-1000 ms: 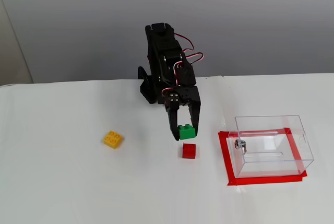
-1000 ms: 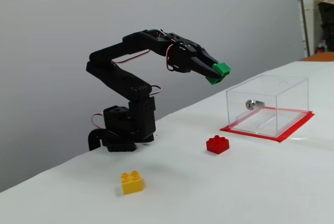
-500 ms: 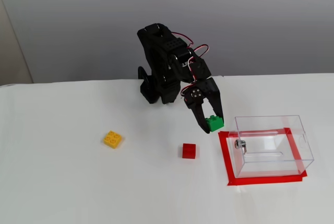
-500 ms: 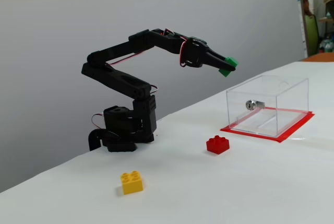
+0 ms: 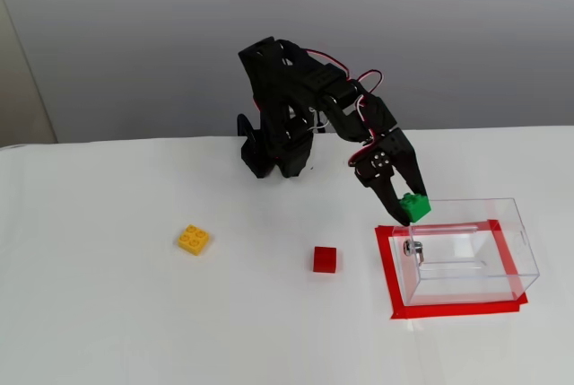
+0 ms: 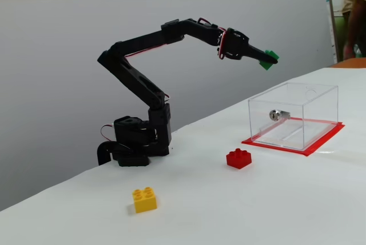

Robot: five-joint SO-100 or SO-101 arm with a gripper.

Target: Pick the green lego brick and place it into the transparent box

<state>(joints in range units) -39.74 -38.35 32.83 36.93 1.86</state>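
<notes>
Nearest to us in the lower view sat a yellow brick [image 6: 144, 199], low on the worktop [image 6: 274, 205] and well away from the pincer [image 6: 266, 59], on the arm-base side of it. We saw it in the higher view too, far out to the left [image 5: 194, 240]. Next came a red brick [image 6: 238, 158], closer to the pincer but well below it, resting on the white surface beside the box; from above it lay to the left of the pincer and nearer the camera [image 5: 326, 259].

Then the transparent box [image 6: 320, 93], standing on a red taped rectangle [image 6: 329, 139] with its small metal knob [image 6: 275, 115] on the wall facing the arm. The pincer hung above that knob-side edge, clear of the rim.

And there it was: the green lego brick [image 6: 267, 58], clamped between the pincer's two fingers, lifted off the worktop. In the higher view we saw the brick [image 5: 414, 207] at the very tip of the pincer [image 5: 411, 204], over the far-left corner of the box [image 5: 520, 241], not yet inside it.

Behind the pincer, the black arm [image 6: 143, 45] reached back to its base [image 6: 134, 142] against the grey wall.
</notes>
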